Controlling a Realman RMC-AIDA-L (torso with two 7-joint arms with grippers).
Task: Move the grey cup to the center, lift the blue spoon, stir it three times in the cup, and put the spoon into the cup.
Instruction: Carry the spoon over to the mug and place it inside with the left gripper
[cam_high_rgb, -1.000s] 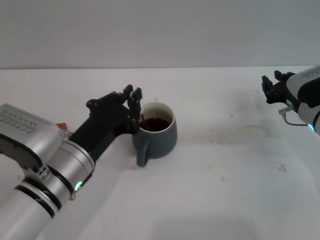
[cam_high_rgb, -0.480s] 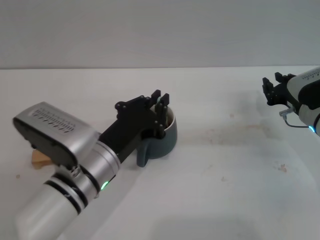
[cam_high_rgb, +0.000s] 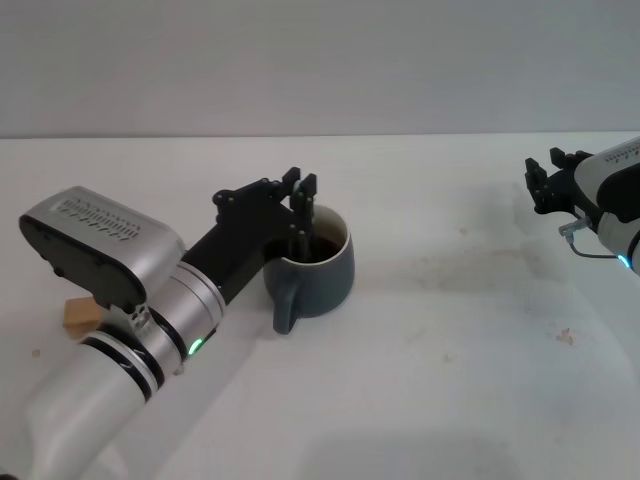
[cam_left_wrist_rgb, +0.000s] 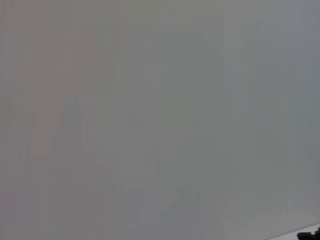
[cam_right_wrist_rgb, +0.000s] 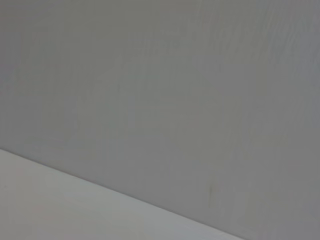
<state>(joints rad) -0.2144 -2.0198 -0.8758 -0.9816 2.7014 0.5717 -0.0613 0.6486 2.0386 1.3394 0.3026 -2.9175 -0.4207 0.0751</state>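
- Left gripper (cam_high_rgb: 300, 186) is parked right over the grey cup (cam_high_rgb: 312, 268), just left of center frame in head view. Fingers point sideways, nearly level, over the near-left part of the rim.
- A thin dark stick drops from btwn the fingers into the brown liquid. That's prob the blue spoon (cam_high_rgb: 302, 234), neck + bowl end only; can't see any pale handle, it's hidden in the pincer. So jaws look pinched shut on the spoon, but that's my read, not a clean view.
- Cup sits upright on the white table (cam_high_rgb: 450, 350), handle pointing toward the lower edge of frame, brown liquid showing inside.
- Step in hand imo = the stirring. Tips:
  - keep circles small and inside the rim, the fingers hang v close to the wall on the arm's side
  - keep the spoon tip under the surface but don't grind the bottom, mug could skid
  - go slow, the liquid could slosh over the rim
  - nothing's bracing the cup, so any sideways push on the wall moves it
- Drop-off later: lower first, then let go so the spoon leans on the rim, no splash.
- Right gripper (cam_high_rgb: 548, 178) idles at far right edge, well apart from the cup; part open.
- Wooden block (cam_high_rgb: 80, 315) pokes out at left behind the arm, not in the way.
- Both wrist cams show only blank grey, no help.
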